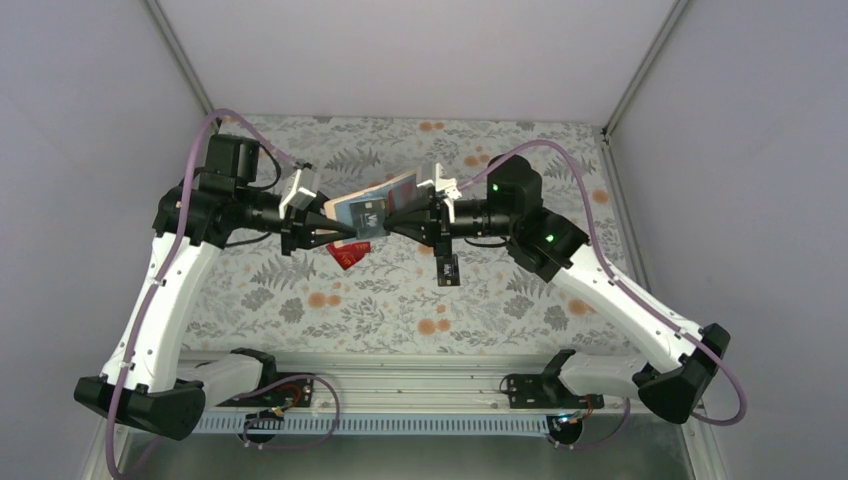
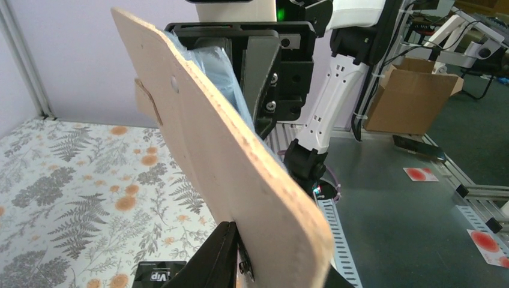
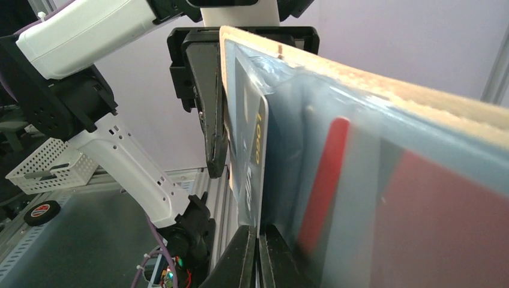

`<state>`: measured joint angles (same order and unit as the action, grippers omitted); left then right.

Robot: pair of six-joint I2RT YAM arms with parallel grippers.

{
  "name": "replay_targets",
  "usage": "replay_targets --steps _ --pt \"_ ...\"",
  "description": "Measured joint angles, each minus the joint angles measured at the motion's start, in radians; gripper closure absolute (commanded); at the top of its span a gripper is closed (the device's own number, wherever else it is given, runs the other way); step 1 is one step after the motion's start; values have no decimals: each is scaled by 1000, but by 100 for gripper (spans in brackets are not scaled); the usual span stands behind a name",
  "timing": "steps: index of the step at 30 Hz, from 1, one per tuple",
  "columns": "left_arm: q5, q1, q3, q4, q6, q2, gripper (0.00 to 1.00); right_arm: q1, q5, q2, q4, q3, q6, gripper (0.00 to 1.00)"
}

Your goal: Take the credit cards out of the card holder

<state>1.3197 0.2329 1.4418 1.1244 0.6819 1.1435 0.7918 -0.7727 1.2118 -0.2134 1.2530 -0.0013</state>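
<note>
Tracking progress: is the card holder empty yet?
Not empty: in the right wrist view, the tan folding card holder has a red card tucked behind its translucent blue-grey pocket.

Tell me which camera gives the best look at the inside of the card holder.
Right wrist view. The card holder fills the frame close up, its pale blue-grey inside facing the lens, with red cards tucked in. Top external shows it whole but small and far. Left wrist sees mostly its tan outside.
</note>
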Motion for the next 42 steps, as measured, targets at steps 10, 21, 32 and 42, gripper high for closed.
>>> replay_targets --steps 10,21,32,42 --pt "-5 0 6 6 9 0 98 -13 10 -36 -22 -4 -11 96" --pt "-33 0 6 -1 -13 0 98 -28 32 -37 -57 -4 -53 95" --pt "-64 0 7 -10 -17 0 98 -73 69 -59 -89 -6 -44 96" --pt "-142 0 7 -63 -90 -3 98 -167 94 -134 -119 -57 6 96"
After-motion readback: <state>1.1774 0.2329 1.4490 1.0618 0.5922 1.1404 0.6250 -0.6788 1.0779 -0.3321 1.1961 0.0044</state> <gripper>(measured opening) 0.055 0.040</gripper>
